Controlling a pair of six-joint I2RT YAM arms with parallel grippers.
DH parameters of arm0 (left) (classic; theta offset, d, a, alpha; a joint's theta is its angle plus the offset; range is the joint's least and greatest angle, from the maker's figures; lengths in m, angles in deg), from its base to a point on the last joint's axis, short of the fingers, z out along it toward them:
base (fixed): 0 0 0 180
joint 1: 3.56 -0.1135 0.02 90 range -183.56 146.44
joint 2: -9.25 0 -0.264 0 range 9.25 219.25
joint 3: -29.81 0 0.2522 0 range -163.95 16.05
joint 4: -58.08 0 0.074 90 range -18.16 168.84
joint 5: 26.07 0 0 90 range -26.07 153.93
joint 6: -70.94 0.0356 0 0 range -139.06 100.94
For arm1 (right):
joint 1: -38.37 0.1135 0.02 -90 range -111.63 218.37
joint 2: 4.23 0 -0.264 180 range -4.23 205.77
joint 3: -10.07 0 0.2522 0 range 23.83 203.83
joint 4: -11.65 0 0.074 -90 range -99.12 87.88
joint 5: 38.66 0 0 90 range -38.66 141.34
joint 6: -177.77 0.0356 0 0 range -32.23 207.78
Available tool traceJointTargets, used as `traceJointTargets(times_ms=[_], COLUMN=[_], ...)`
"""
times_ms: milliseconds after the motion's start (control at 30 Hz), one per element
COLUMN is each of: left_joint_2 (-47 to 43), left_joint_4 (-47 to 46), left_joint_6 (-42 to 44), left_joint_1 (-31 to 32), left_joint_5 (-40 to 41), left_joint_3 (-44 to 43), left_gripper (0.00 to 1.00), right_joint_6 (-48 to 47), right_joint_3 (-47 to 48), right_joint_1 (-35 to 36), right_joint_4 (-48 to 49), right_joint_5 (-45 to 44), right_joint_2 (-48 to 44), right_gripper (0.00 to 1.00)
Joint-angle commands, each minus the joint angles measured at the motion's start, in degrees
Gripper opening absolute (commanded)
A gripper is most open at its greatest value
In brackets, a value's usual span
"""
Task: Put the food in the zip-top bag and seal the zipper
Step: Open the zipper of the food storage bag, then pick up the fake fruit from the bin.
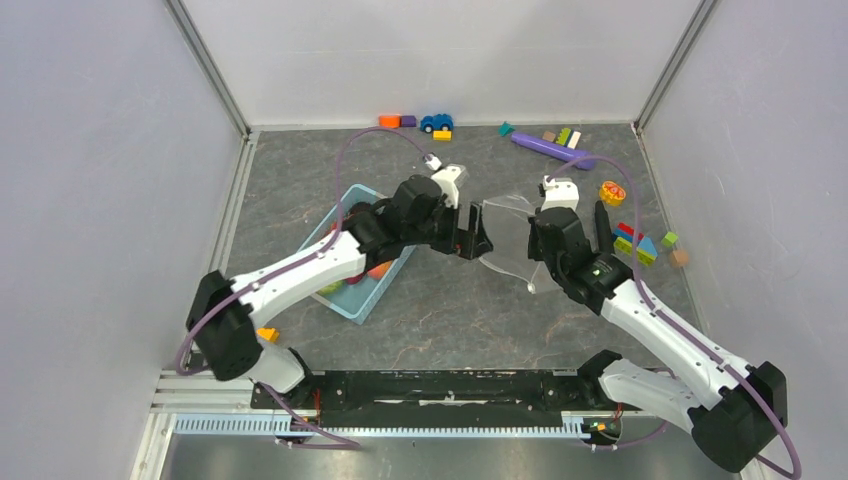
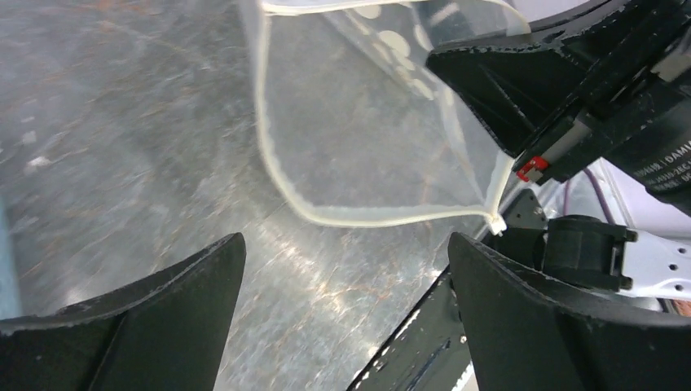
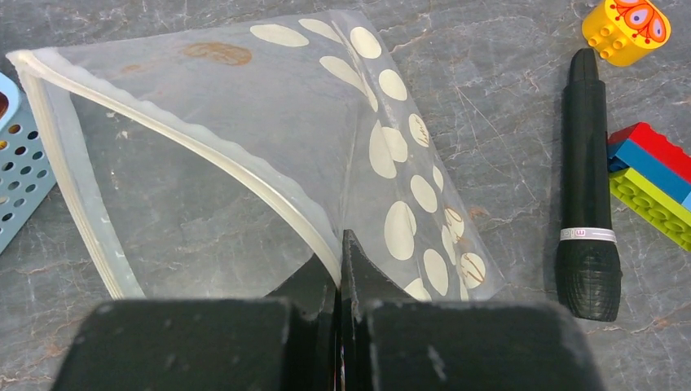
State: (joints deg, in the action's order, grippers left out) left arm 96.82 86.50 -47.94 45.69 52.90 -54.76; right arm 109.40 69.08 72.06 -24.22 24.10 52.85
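One clear bag, mouth gaping, mid-table.
My right gripper is clenched on the ribbed zipper strip and holds up the floppy, white-dotted film. My left gripper is released, its black wedge fingers spread just before the opening. The food, rounded orange-red pieces, sits in the perforated blue basket, left of the bag.
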Motion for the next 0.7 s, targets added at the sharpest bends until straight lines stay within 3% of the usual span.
traceJointTargets(times_ms=[0,133,233,400,667], left_joint_2=[-8.0,-12.1,-14.8,-18.1,-23.2], left_joint_4=[9.1,20.2,25.5,28.1,13.0], left_joint_6=[2.3,-2.7,-6.7,-12.4,-11.1], left_joint_1=[-0.2,-1.8,-4.8,-16.8,-26.6], left_joint_5=[17.0,31.2,34.9,30.3,22.0], left_joint_3=[1.5,3.3,5.7,12.8,23.9], left_gripper=[1.0,1.0,1.0,1.0,1.0], right_joint_6=[0.1,-2.3,-4.3,-6.3,-6.9], right_joint_3=[-1.3,-3.8,-6.1,-7.5,-7.0], right_joint_1=[-0.2,-0.1,-0.1,-0.1,-0.1], right_joint_4=[3.1,6.7,9.8,11.6,10.9], right_joint_5=[-1.6,0.1,1.8,2.7,3.4], right_joint_2=[-0.7,-2.3,-3.8,-4.2,-1.9], right_gripper=[0.0,0.0,0.0,0.0,0.0])
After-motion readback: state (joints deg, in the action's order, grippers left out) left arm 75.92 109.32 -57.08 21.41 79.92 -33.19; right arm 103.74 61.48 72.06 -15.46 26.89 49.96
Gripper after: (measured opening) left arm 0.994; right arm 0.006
